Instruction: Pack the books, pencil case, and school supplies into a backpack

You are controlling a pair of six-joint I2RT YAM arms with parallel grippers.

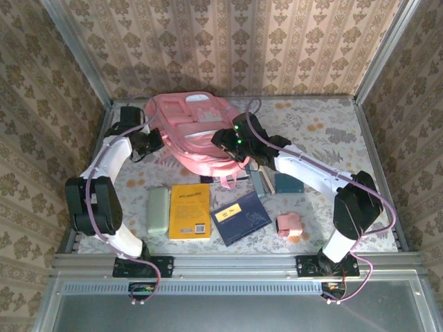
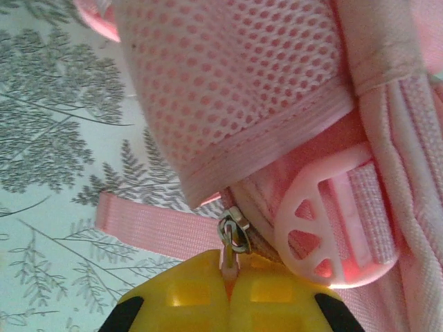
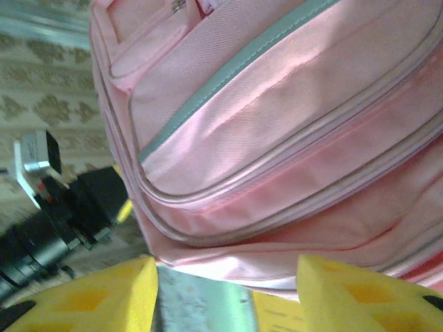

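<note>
The pink backpack lies at the back of the table. My left gripper is at its left side, shut on the backpack's zip pull, just below the metal slider. At the backpack's right side, my right gripper stands open with nothing between its fingers; the backpack's lower edge is just beyond them. In front of the backpack lie the mint pencil case, the yellow book and the navy book. A pink block, a teal square and a slim grey-teal bar sit to the right.
Metal rails and patterned walls close in the table on three sides. A pink strap lies flat on the cloth by my left gripper. The left arm's black camera shows past the backpack in the right wrist view.
</note>
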